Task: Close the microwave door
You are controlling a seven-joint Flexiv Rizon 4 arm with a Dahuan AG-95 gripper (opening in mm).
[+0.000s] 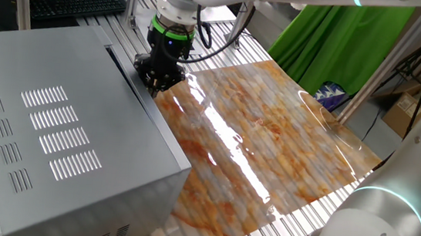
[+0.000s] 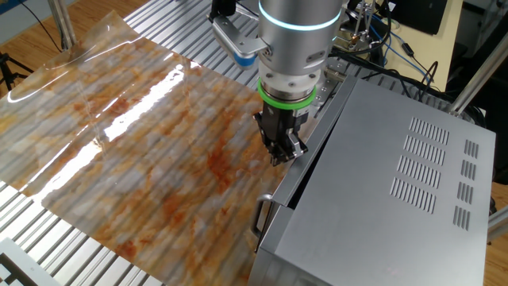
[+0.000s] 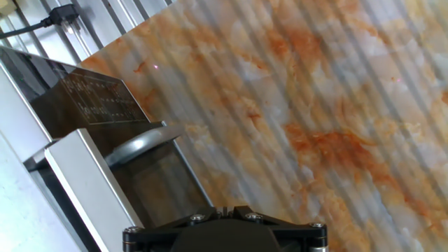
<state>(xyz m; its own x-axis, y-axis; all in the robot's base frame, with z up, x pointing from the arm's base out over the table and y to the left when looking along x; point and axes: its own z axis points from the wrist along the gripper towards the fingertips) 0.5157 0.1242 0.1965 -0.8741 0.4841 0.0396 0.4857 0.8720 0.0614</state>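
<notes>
1. The microwave sits on the counter, its front facing the marbled mat; the microwave door appears nearly shut, a narrow dark gap showing along its top edge.
2. The pincer hangs just outside the door's outer face, near the end away from the handle; whether it touches the panel cannot be told.
3. The door's long axis runs along the microwave's front, so closing probably calls for a push towards the casing.
4. The arm descends almost vertically, wrist straight down. The pincer's fingers look drawn close together, holding nothing, though the spacing is hard to judge.
</notes>
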